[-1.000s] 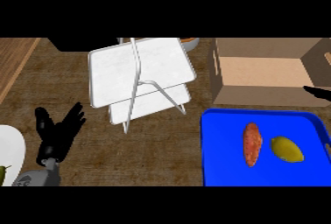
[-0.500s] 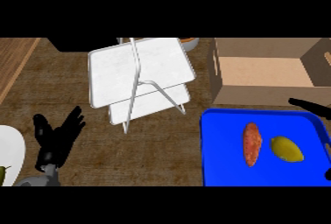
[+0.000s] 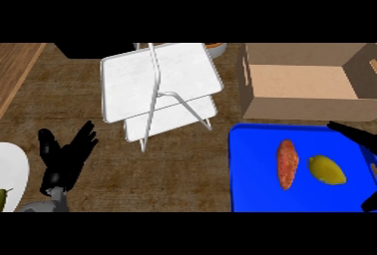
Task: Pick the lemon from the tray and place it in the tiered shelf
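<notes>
Dark brown wood-grain surface [image 3: 154, 174], seen steeply from above, with a lighter wooden strip [image 3: 16, 74] along its far left edge. Nearest, at lower left: the left hand [image 3: 65, 158], resting over the bare surface with its fingers [image 3: 87, 133] released and spread, pointing away from the viewer and grasping nothing. Just to its left, a white plate [image 3: 13, 169], cut off by the view's edge, carries a small greenish item [image 3: 6, 195] too little shown to identify. At lower right: a blue tray [image 3: 254, 149] holding two things side by side and apart, an elongated orange-brown vegetable [image 3: 287, 163] lying lengthwise and, to its right, the yellow lemon [image 3: 326, 169], which lies on the tray floor near the tray's right side, untouched. The right hand [image 3: 352, 133] enters from the right edge, mostly out of view; one finger reaches straight over the tray's far right corner and another black tip [image 3: 368, 201] shows at the near right edge, so the hand is released and spread on either side of the lemon without contact. Farther, at centre: the white tiered shelf [image 3: 162, 74], two flat tiers on a thin metal frame, the upper tier overlapping the lower, both bare. To its right, an open cardboard box [image 3: 302, 82] stands just beyond the tray. Farthest, partly behind the shelf, the orange rim of a bowl [image 3: 215, 46].
</notes>
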